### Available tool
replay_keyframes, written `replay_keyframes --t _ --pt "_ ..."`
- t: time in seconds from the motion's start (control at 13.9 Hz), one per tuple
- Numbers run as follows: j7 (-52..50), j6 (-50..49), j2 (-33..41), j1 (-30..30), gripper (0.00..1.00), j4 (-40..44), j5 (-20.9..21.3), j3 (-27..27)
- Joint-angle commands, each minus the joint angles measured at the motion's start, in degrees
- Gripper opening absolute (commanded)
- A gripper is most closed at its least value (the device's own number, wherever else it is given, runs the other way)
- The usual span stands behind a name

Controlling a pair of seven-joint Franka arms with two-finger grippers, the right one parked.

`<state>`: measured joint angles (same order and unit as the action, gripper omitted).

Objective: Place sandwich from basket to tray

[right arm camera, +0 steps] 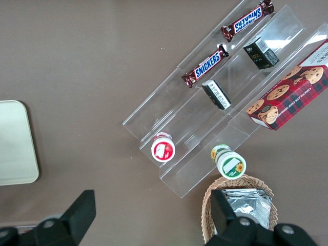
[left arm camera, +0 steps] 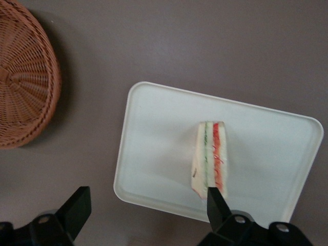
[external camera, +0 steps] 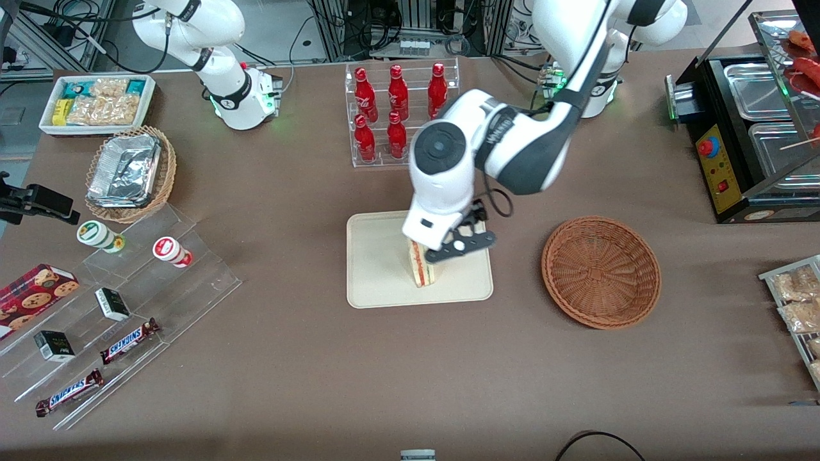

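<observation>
Lying on the flat cream plastic tray point(external camera: 378, 269), the small white-bread wedge sandwich point(left arm camera: 210, 160) is showing red and green stripes. Just above it the black claw point(left arm camera: 146, 205) is hanging wide open, holding nothing. Beside the tray, the round brown wicker basket point(external camera: 601, 271) is sitting

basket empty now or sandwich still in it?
Empty. The wicker basket shows only bare weave. The sandwich lies on the tray, with the left gripper open above it, fingers spread and holding nothing.

Woven wicker basket point(external camera: 601, 272); smooth plastic tray point(external camera: 378, 269)
</observation>
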<state>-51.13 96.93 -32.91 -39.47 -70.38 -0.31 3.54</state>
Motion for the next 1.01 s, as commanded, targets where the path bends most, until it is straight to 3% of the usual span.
replay_keyframes --t 0.0,0.58,0.94 --pt "8.4 -0.5 4.5 4.6 1.0 -6.2 -1.4 0.2" --pt "32.3 -2.3 18.7 18.3 1.0 -19.8 -1.4 0.2" --pt "43.2 -11.6 24.3 26.5 1.0 -19.2 -3.2 -1.6"
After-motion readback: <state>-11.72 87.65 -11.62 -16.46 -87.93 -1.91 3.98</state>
